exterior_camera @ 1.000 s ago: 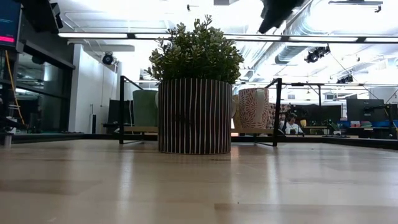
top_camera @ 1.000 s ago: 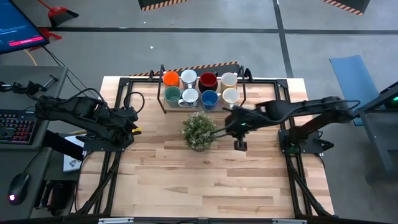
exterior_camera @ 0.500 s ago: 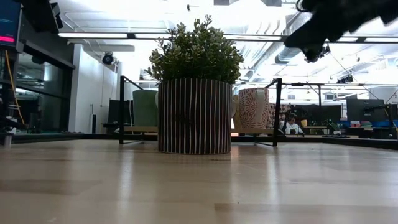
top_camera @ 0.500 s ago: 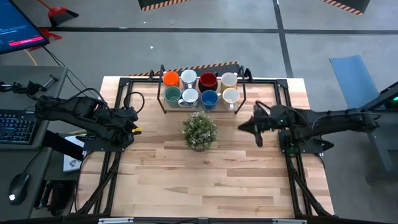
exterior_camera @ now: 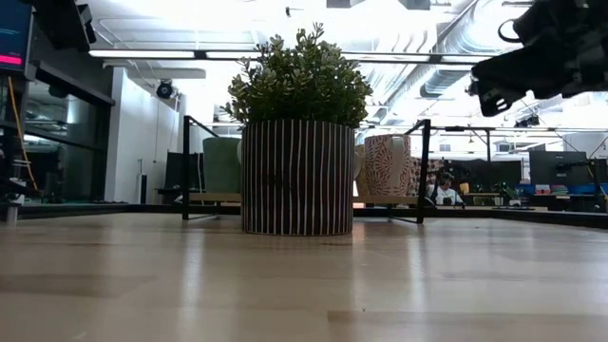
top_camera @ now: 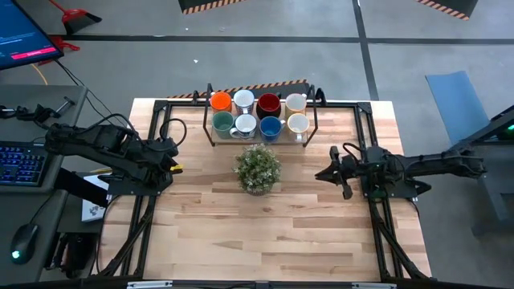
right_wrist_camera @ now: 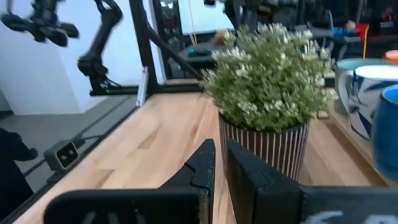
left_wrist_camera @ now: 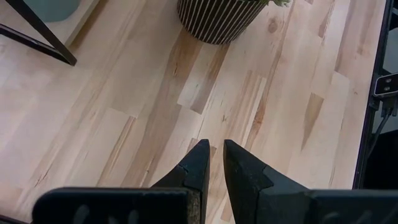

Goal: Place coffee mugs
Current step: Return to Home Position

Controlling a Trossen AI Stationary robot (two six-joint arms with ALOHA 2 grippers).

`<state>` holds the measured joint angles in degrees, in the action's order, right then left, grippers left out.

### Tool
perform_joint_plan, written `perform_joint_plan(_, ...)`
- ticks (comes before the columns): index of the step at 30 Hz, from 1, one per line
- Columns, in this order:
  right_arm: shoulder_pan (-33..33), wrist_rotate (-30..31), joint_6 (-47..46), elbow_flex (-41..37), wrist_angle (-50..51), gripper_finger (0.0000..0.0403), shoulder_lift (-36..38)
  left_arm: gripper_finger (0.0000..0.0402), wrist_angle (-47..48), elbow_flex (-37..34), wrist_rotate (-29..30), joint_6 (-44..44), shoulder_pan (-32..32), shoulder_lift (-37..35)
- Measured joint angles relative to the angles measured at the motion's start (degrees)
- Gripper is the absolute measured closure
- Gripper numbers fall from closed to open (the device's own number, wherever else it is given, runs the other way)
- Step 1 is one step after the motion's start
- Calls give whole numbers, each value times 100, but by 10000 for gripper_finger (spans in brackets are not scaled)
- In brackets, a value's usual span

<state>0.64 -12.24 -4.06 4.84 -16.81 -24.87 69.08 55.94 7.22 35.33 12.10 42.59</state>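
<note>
Eight mugs stand in two rows on a black-framed rack (top_camera: 211,132) at the table's far side: orange (top_camera: 221,101), white (top_camera: 243,100), dark red (top_camera: 268,103), cream (top_camera: 295,102), teal-green (top_camera: 222,122), white (top_camera: 245,125), blue (top_camera: 270,126), cream (top_camera: 298,123). My right gripper (top_camera: 321,174) (right_wrist_camera: 221,152) hovers right of the potted plant (top_camera: 258,167), pointing at it, fingers shut and holding nothing. It shows high at the right in the low view (exterior_camera: 489,90). My left gripper (top_camera: 173,156) (left_wrist_camera: 216,155) waits shut over the table's left side.
The leafy plant in a striped pot (exterior_camera: 296,176) stands mid-table just in front of the rack. Black frame rails (top_camera: 373,201) run along both table sides. Bare wood lies on the near half of the table (top_camera: 265,233).
My right arm has drawn back from beside the plant toward the table's right edge and has come lower; its gripper now sits farther right. The mugs, the plant and the left arm have kept still.
</note>
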Motion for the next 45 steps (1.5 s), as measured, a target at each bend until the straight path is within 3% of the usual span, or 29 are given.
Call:
perform_joint_plan(14, -2, 189, 394, -412, -515, 384, 562, 367, 2, 0, 2, 0, 0, 0)
perform_joint_plan(32, 0, 294, 412, -428, -478, 384, 656, 367, 2, 0, 1, 0, 0, 0)
perform_joint_plan(42, 0, 731, 240, -430, 1249, 384, 2367, 367, 1, 0, 2, 0, 0, 0)
perform_joint_plan(45, 0, 758, 240, -433, 1516, 384, 2486, 367, -2, 0, 2, 0, -2, 0)
